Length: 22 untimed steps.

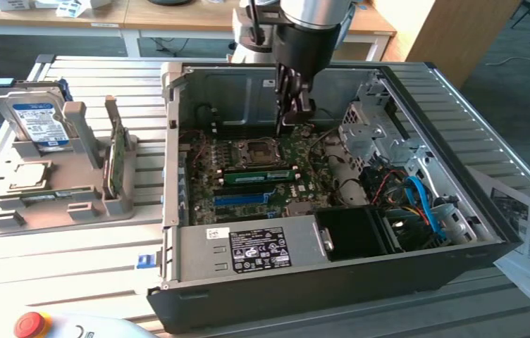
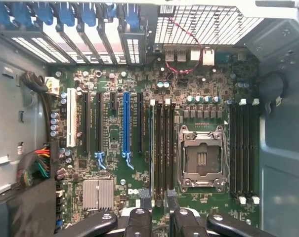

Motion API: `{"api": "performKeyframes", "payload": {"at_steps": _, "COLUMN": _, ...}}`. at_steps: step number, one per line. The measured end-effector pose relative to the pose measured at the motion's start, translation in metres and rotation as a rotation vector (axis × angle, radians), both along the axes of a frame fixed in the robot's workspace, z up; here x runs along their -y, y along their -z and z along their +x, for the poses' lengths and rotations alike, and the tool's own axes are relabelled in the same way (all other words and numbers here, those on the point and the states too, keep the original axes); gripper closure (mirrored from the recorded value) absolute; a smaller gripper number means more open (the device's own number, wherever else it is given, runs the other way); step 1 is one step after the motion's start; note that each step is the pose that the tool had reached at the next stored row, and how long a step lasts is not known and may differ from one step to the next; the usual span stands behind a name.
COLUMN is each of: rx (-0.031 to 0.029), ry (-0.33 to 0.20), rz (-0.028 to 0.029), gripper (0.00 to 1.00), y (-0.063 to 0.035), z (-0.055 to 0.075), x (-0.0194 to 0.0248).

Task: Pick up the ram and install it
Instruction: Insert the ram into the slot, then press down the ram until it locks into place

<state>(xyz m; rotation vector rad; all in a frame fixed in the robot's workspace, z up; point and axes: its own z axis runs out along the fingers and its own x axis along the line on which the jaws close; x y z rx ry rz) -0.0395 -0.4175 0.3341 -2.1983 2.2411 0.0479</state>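
Underneath case point(image 1: 275, 299) and claw point(image 1: 293, 117), slatted metal table point(image 1: 58, 262); wooden desks point(image 1: 185, 15) behind.

One gripper point(image 1: 293, 118), one hard drive point(image 1: 32, 116)

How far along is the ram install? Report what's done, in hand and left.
Done, it seems: the ram stands in a slot on the motherboard, beside the CPU socket. In hand: nothing; the gripper hangs above the board, fingers open. Left: cannot tell whether the slot's latches have closed.

Open motherboard point(image 1: 206, 176) beneath the claw point(image 1: 295, 121); drive cage point(image 1: 373, 130), power supply point(image 1: 246, 248) hem it.
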Motion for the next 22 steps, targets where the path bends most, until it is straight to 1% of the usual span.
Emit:
{"api": "performKeyframes", "payload": {"at_steps": 6, "rx": 0.0, "ry": 0.0, "rz": -0.0001, "gripper": 0.75, "y": -0.0114, "z": 0.0, "x": 0.0}}
{"api": "performKeyframes", "payload": {"at_steps": 10, "rx": 0.0, "ry": 0.0, "rz": -0.0003, "gripper": 0.75, "y": -0.0169, "z": 0.0, "x": 0.0}}
{"api": "performKeyframes", "payload": {"at_steps": 22, "rx": 0.0, "ry": 0.0, "rz": -0.0004, "gripper": 0.75, "y": -0.0183, "z": 0.0, "x": 0.0}}
